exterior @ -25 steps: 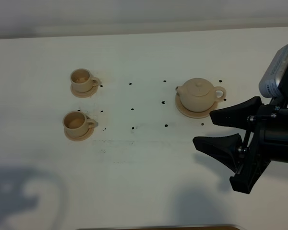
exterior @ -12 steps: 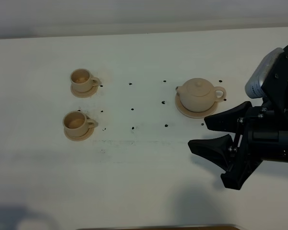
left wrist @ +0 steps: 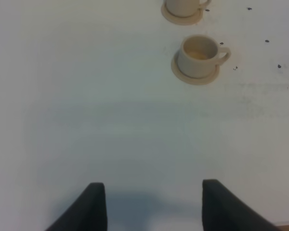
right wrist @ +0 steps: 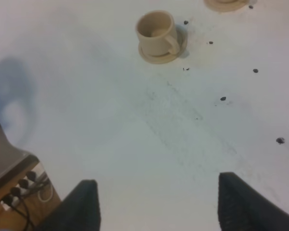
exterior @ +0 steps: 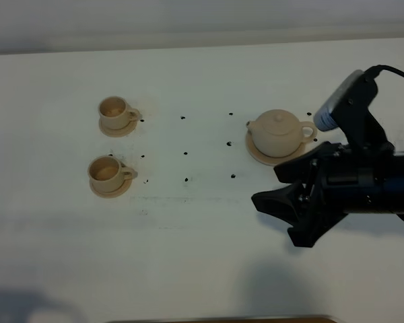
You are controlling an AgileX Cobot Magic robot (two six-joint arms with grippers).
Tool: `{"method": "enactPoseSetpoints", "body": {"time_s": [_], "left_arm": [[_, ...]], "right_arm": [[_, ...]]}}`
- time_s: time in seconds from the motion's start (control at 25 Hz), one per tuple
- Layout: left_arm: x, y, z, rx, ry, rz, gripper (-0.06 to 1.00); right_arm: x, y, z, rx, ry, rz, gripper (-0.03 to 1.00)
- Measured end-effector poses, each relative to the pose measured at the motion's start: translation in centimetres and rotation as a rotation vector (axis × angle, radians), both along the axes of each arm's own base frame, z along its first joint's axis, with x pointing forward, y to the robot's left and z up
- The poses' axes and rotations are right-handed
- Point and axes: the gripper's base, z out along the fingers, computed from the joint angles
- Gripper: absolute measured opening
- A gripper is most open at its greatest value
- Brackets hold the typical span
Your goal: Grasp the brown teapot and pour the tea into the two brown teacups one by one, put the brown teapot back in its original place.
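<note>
The brown teapot (exterior: pixel 277 132) sits upright on its wide saucer (exterior: pixel 259 156) at the right of the table, lid on, handle toward the right. Two brown teacups stand on small saucers at the left, the rear cup (exterior: pixel 113 110) and the front cup (exterior: pixel 106 172). My right gripper (exterior: pixel 266 188) hangs open just in front of the teapot, touching nothing; its wrist view shows the right gripper (right wrist: pixel 159 202) over bare table with a cup (right wrist: pixel 155 31) ahead. The left gripper (left wrist: pixel 154 202) has its fingers apart and empty, with two cups (left wrist: pixel 198 54) beyond it.
Small black dots (exterior: pixel 186 153) mark the white table between cups and teapot. In the right wrist view a table edge with cables (right wrist: pixel 19 192) shows past the left side. A dark strip (exterior: pixel 222 319) lies along the front edge.
My right arm has swung left and slightly back, bringing its open gripper closer to the teapot's front. The large shadow at the table's lower left has shrunk toward the corner.
</note>
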Motion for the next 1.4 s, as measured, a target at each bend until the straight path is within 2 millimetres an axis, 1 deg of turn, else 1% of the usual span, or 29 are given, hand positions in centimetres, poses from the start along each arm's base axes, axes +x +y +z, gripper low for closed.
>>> {"method": "enactPoseSetpoints", "body": {"time_s": [0.16, 0.28, 0.44, 1.12, 1.24, 1.4], "left_arm": [[0.0, 0.0, 0.0, -0.001, 0.0, 0.062, 0.51], [-0.1, -0.1, 0.0, -0.001, -0.001, 0.132, 0.51], [-0.1, -0.1, 0.0, -0.002, -0.001, 0.172, 0.51], [-0.1, -0.1, 0.0, -0.006, -0.001, 0.181, 0.5], [-0.1, -0.1, 0.0, -0.006, -0.001, 0.181, 0.5], [-0.1, -0.1, 0.0, -0.007, -0.001, 0.181, 0.5]], "right_arm": [[0.7, 0.5, -0.4, 0.001, 0.042, 0.018, 0.51], [0.8, 0.6, -0.5, -0.002, 0.047, 0.02, 0.51], [0.8, 0.6, -0.5, -0.005, 0.045, 0.02, 0.51], [0.8, 0.4, -0.6, -0.032, 0.032, 0.032, 0.51], [1.0, 0.5, -0.2, -0.054, 0.012, 0.056, 0.51], [1.6, 0.6, 1.4, -0.108, -0.029, 0.107, 0.51]]}}
